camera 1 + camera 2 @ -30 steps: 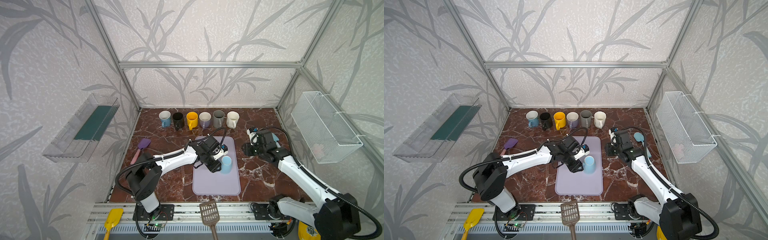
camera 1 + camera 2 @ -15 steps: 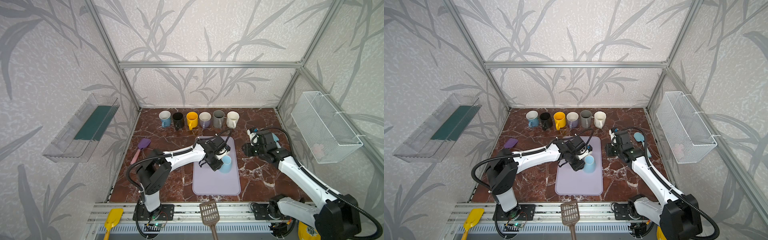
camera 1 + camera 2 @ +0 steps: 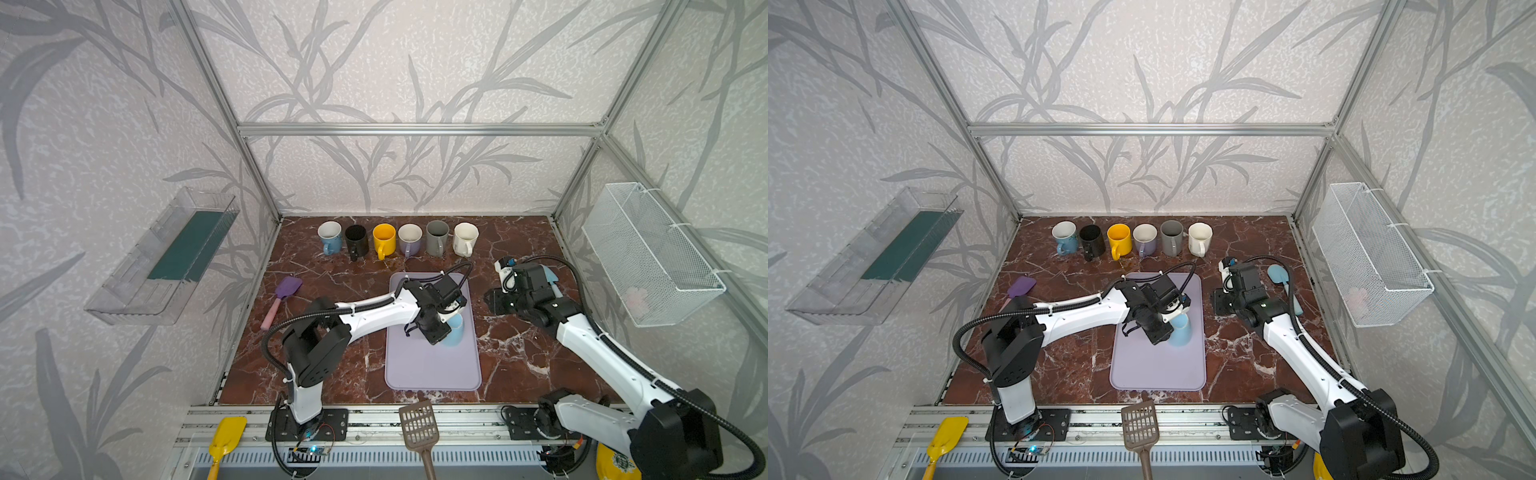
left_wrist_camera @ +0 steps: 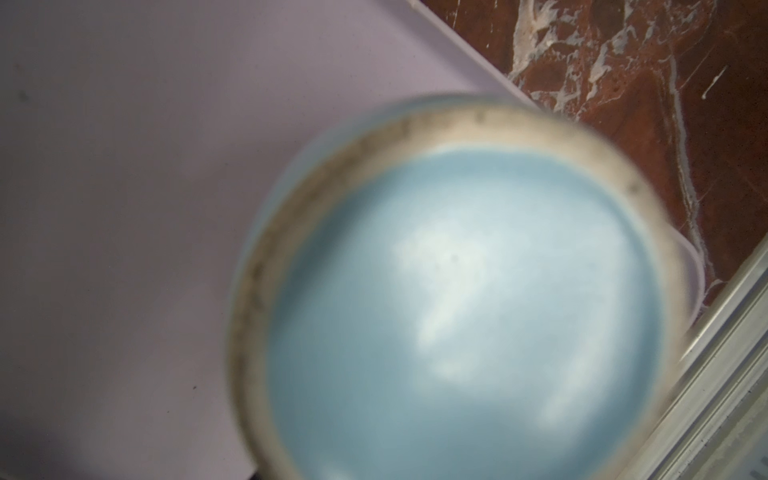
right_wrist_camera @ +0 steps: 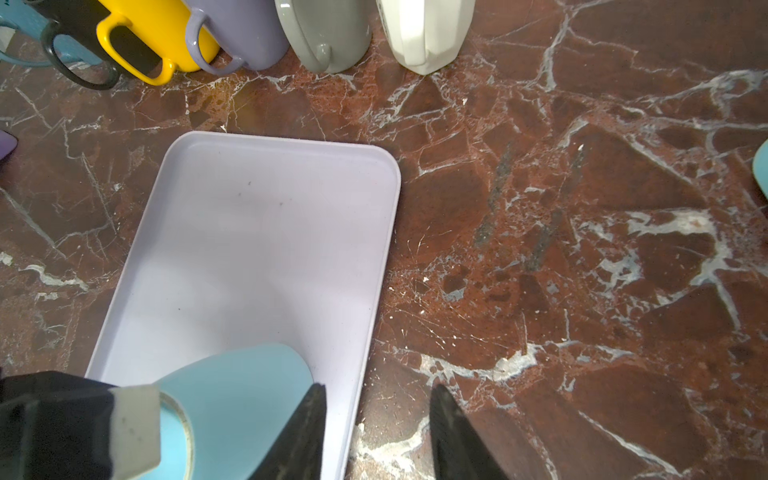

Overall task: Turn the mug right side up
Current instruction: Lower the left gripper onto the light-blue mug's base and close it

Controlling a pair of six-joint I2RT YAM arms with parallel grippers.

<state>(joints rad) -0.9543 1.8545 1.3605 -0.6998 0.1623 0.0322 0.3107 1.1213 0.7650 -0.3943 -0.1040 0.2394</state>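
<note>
Pale wallpaper (image 3: 415, 62) with grey leaf shapes is filling the upper frame, with aluminium frame bars (image 3: 415, 129) running across it. A red-brown marble floor (image 3: 332, 270) is lying at lower centre. A clear shelf (image 3: 133, 303) is hanging at left, a white wire basket (image 3: 652, 253) at right.

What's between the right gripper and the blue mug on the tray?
Between the right gripper and the blue mug there is only the tray rim and a strip of bare marble tabletop. This shows in both top views.
</note>
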